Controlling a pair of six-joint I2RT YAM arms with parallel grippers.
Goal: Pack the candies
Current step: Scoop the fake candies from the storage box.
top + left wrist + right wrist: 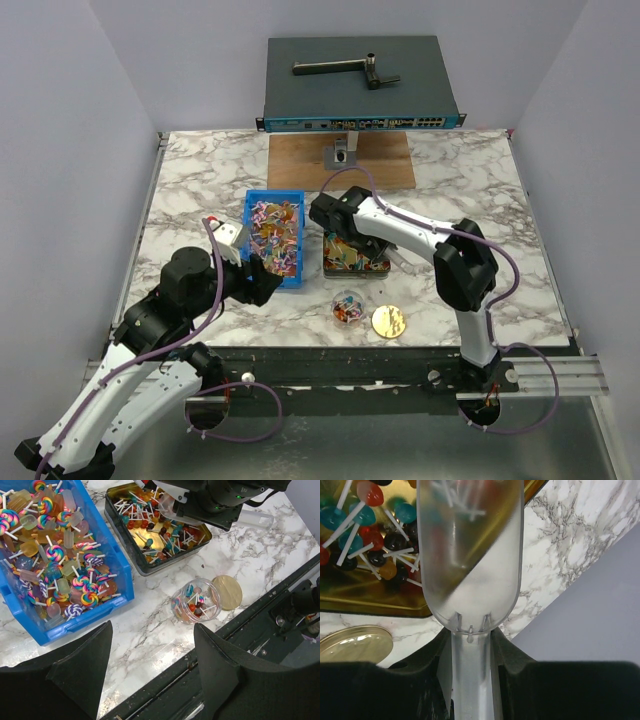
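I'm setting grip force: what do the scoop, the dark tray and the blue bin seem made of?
Scoop: clear, slightly frosted plastic by its look; candies show through it. Tray: probably metal, since its gold inside mirrors what lies in it. Blue bin: opaque moulded plastic, with a dull sheen.

Marble table (190,190) between pale walls (70,120)
Grey-veined white top; a wooden board (295,165) and grey rack unit (400,85) sit at the far edge.
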